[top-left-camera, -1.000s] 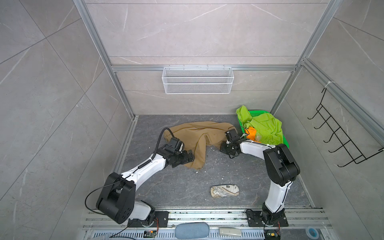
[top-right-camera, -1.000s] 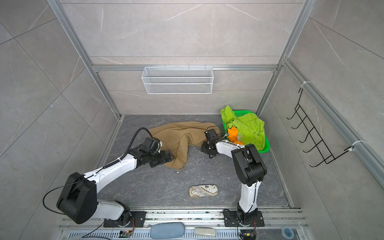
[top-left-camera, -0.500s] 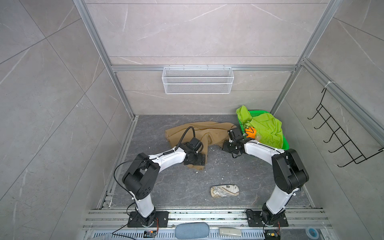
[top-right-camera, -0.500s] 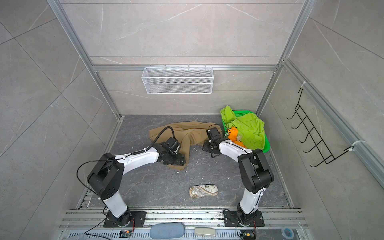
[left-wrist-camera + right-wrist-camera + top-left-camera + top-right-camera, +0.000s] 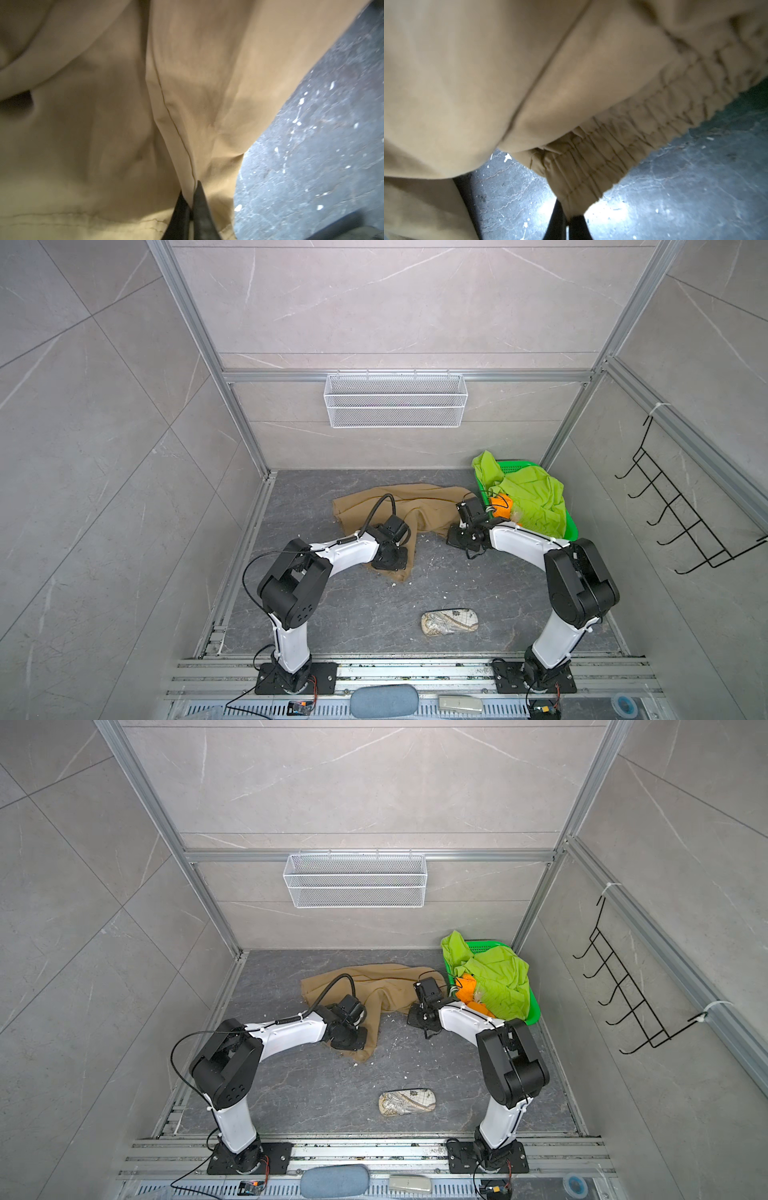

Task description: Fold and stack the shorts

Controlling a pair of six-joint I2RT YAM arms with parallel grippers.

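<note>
At back right of the surface (image 5: 478, 585), green basket (image 5: 517, 467) holds lime shorts (image 5: 536, 497) spilling over its rim, orange shorts (image 5: 498, 507) under them. Tan shorts (image 5: 419, 506) lie crumpled just beside the basket. Left hand (image 5: 192, 200) pinches their seam near the hem; right hand (image 5: 566, 217) pinches the elastic waistband.
</note>
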